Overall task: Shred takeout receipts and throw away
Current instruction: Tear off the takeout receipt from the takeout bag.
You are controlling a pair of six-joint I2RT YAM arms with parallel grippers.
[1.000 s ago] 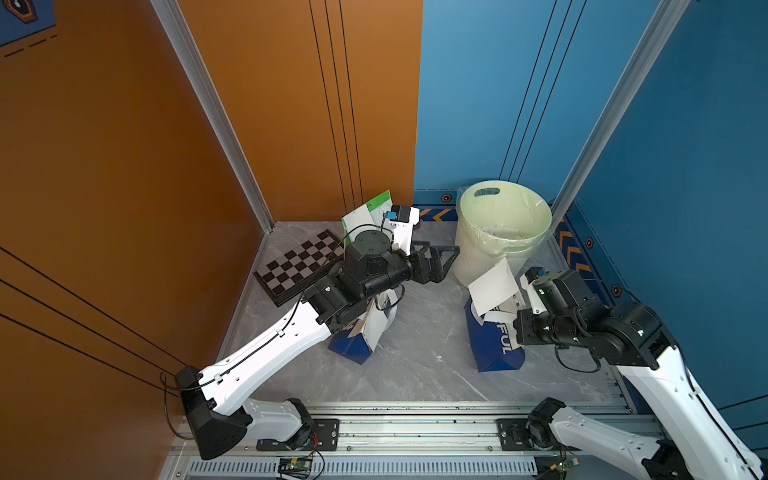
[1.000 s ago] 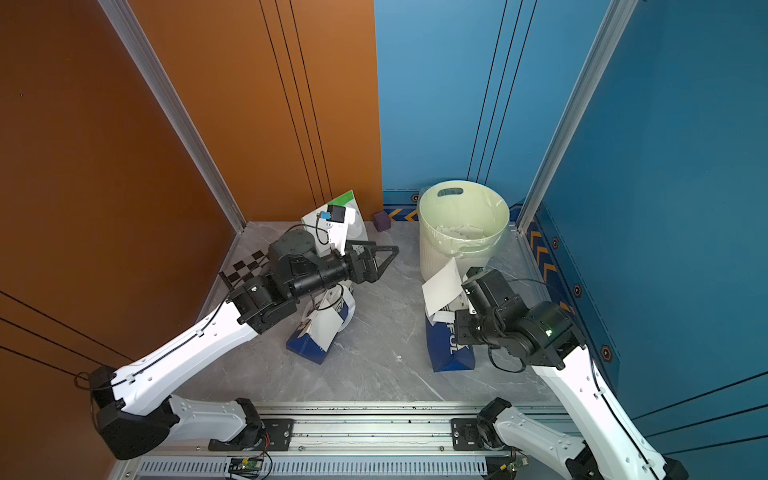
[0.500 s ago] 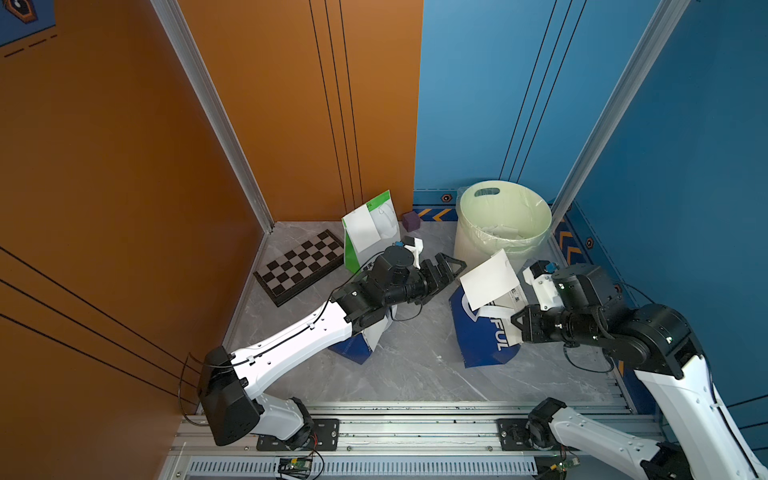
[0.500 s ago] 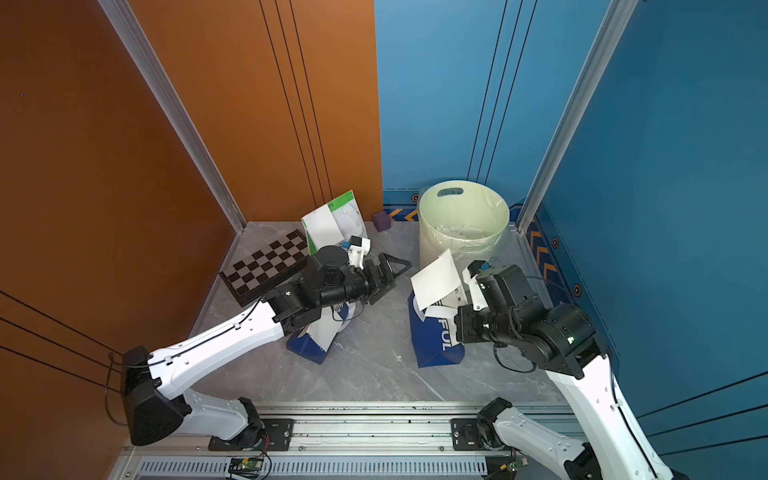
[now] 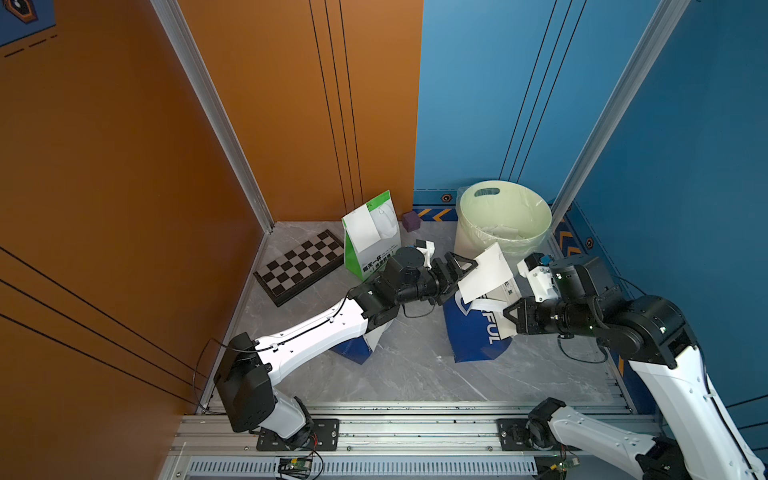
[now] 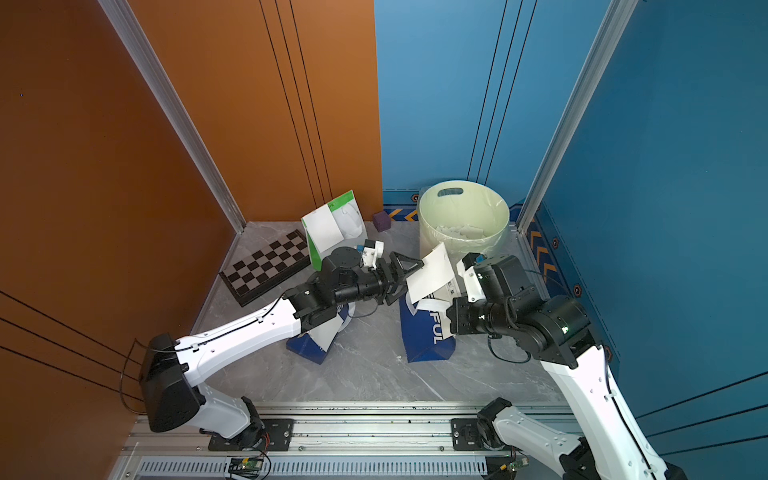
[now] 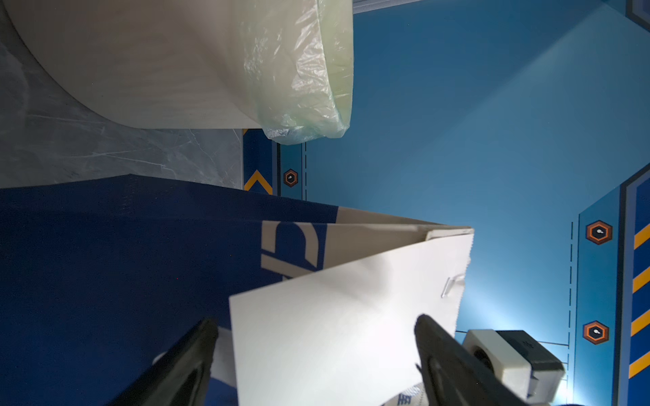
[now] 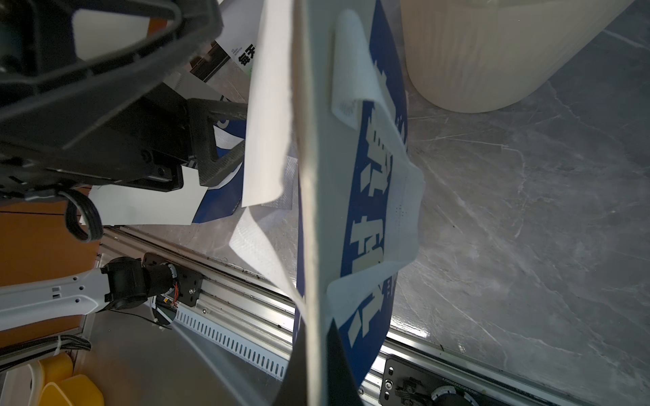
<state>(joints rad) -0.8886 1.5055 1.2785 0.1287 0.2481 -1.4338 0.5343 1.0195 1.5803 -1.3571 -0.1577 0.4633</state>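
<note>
The receipt (image 5: pixel 486 272) is stapled at the rim of the blue bag (image 5: pixel 469 336), just near of the bin (image 5: pixel 469 232). It stands on edge, its long axis apparently sloped from near-left up to far-right. It is straddled by the spread left gripper (image 5: pixel 462 277), and the bag's rim is clamped by the right gripper (image 5: pixel 509 314).

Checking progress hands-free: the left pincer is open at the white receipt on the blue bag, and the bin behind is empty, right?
Not quite. The bin is not empty: white paper scraps lie inside it, as both top views show. The rest holds: the left pincer is open at the white receipt on the blue bag.
</note>
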